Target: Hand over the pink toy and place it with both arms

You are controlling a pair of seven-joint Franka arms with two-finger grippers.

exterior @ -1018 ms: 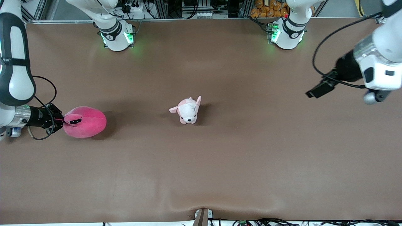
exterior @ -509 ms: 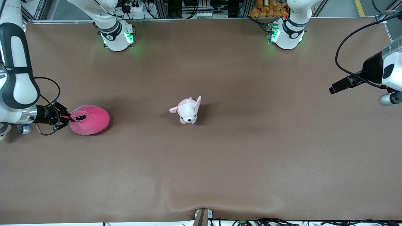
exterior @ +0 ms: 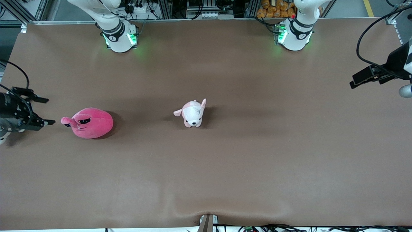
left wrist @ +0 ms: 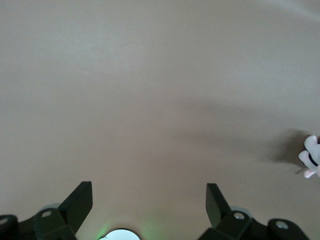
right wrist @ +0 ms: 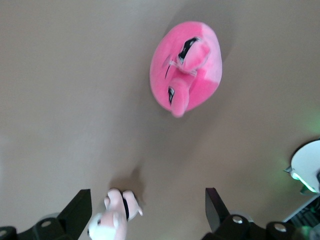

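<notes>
Hot-pink round plush toy (exterior: 91,123): rests on brown table (exterior: 225,167), snout toward right arm's end, long axis along the table.
Right gripper (exterior: 42,111): fingers spread, empty, well above the toy.
Left gripper (left wrist: 149,197): fingers apart, empty.

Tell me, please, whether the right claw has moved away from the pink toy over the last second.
Yes. The right claw was shut on the pink toy; it has let go, now open, nearer the table edge.

small pink-and-white dog plush (exterior: 191,113) | upright | mid brown table (exterior: 244,154)
</notes>
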